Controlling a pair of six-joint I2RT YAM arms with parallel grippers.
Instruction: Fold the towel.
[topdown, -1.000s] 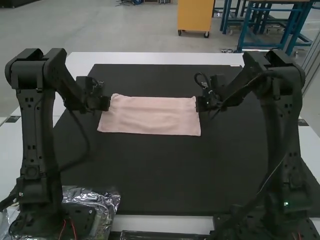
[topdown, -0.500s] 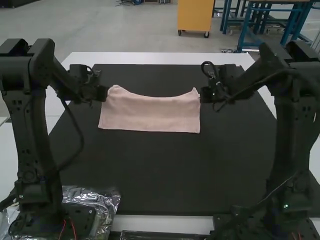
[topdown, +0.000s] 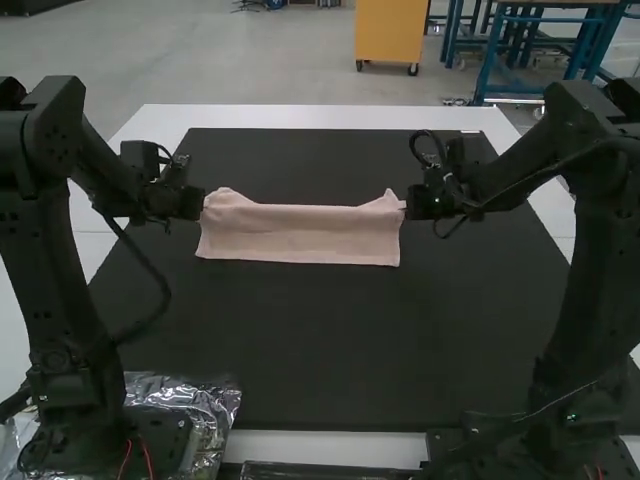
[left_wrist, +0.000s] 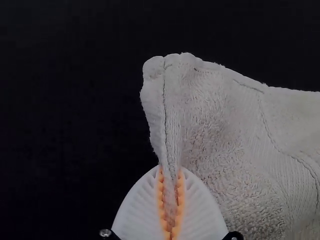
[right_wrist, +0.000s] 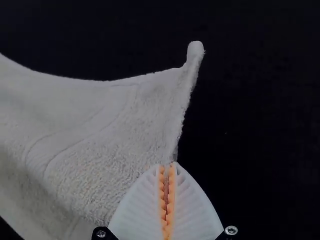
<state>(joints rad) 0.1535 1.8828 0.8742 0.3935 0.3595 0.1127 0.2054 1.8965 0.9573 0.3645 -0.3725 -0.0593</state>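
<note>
i'm seeing the pink towel (topdown: 300, 238) stretching sideways across the black mat (topdown: 320, 345) on the white counter (topdown: 330, 116). my left pincer (topdown: 201, 204) is closing narrow on its left end near the far corner, and my right pincer (topdown: 408, 205) is pinching the right end near its far corner. between them, the far edge is dipping; the near edge is running almost straight.

Pale pink towel (topdown: 300, 235), black mat (topdown: 300, 340), white table (topdown: 330, 116), white fingers (left_wrist: 134, 215), orange pads (left_wrist: 161, 200)
</note>
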